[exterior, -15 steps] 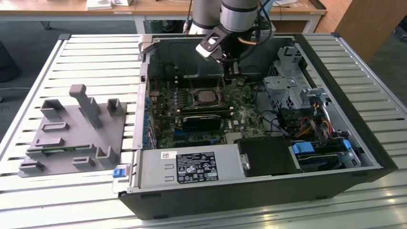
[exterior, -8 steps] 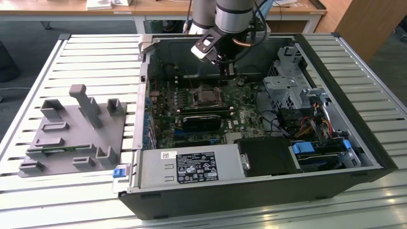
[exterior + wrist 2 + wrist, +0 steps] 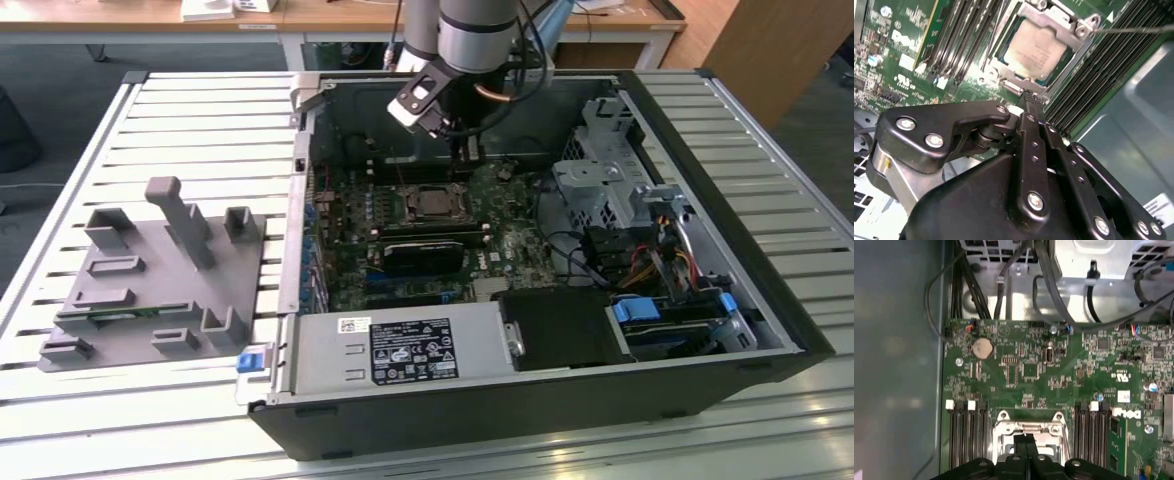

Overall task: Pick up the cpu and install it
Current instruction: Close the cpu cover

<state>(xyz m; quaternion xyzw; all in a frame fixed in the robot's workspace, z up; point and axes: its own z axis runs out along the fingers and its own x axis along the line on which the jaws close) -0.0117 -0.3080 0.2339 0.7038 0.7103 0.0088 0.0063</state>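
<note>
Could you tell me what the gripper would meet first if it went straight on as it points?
Probably the edge of the socket frame, beside the seated cpu; the gripper hovers close, but depth is unclear.

Power supply label (image 3: 411, 352), print unreadable

**Open case (image 3: 467, 420), seen from above.** The socket frame (image 3: 1081, 27) around the cpu (image 3: 1036, 50) lies uncovered, with clear air straight over it. Low memory slots (image 3: 966, 440) flank it on both sides. The gripper (image 3: 1030, 97), fingers pressed together, hangs just beside the socket's edge. On the exterior view's right, the drive cage (image 3: 601, 180) and loose cables (image 3: 581, 262) crowd the passage. The power supply (image 3: 400, 350) walls the near side. A black block (image 3: 424, 255) stands between it and the socket.
</note>
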